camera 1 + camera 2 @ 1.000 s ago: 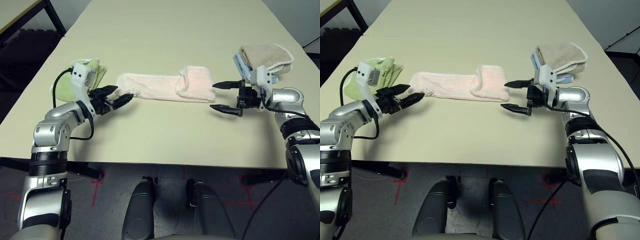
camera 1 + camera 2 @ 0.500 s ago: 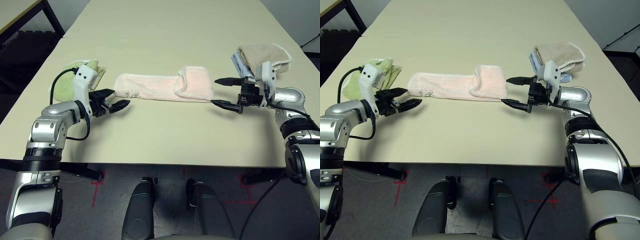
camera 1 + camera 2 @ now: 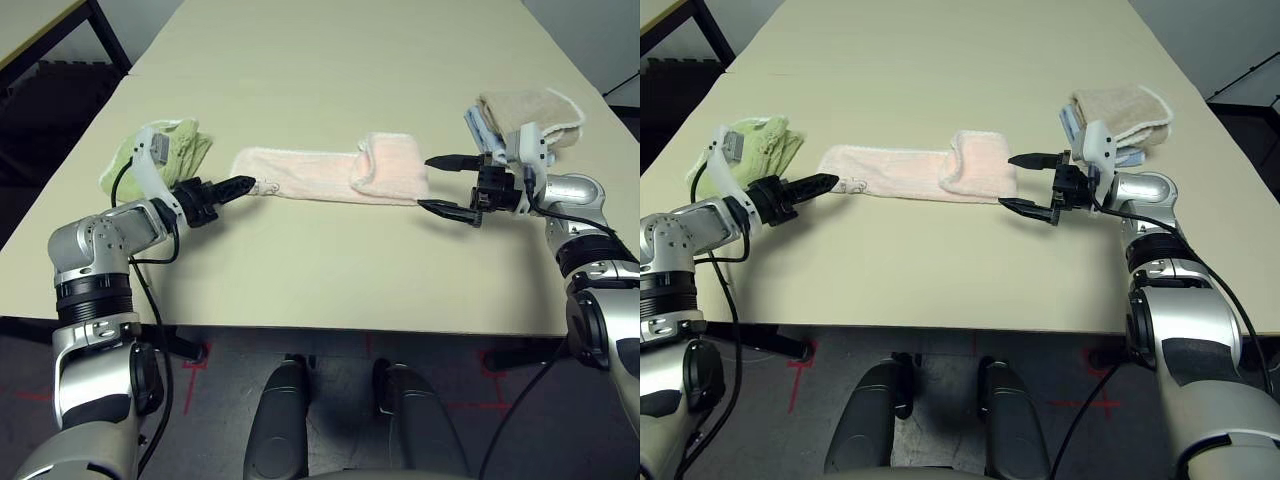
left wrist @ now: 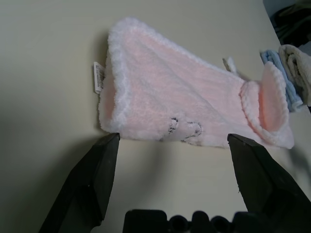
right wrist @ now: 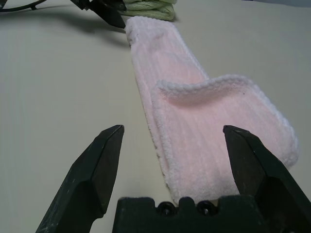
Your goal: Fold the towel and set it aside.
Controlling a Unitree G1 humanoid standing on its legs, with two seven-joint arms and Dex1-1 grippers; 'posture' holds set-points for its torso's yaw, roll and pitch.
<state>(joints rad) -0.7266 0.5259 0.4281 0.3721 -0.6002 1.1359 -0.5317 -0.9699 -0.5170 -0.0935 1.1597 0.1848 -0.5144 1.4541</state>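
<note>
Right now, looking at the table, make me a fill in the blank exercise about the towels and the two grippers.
1. The pink towel has its ____ end folded back over itself.
2. Both the left gripper and the right gripper have their jaws ____.
3. The towel behind the left arm is light ____.
4. The beige towel lies on a folded ____ one.

Missing words: right; open; green; blue

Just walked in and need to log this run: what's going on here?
A two-armed robot is set to fold the pink towel, which lies stretched on the table with one end already flipped over. The left gripper and right gripper sit open at opposite ends, neither holding it.
</note>
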